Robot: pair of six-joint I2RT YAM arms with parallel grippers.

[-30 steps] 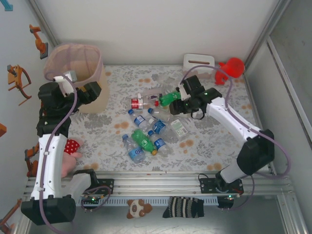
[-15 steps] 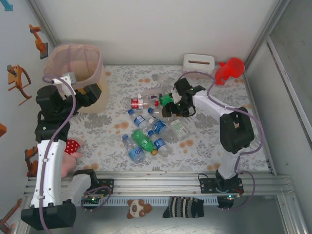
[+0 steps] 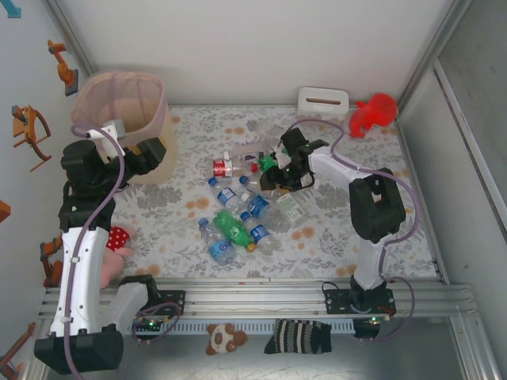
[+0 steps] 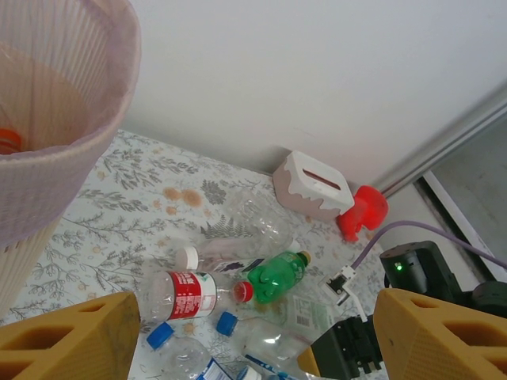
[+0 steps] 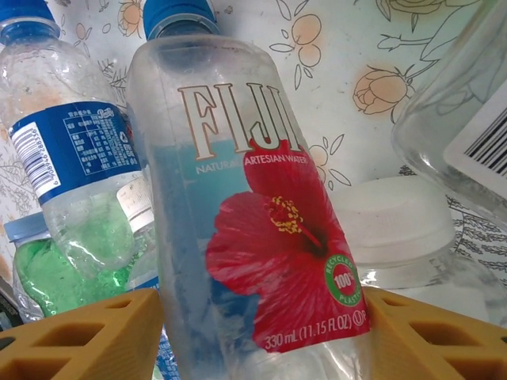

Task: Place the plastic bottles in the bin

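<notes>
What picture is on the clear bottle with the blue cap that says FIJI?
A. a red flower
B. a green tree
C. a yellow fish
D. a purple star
A: in the right wrist view, the Fiji bottle has a big red hibiscus flower printed on its label, just under the name.

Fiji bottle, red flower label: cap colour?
Blue cap on the Fiji bottle; best in the right wrist view.
</notes>
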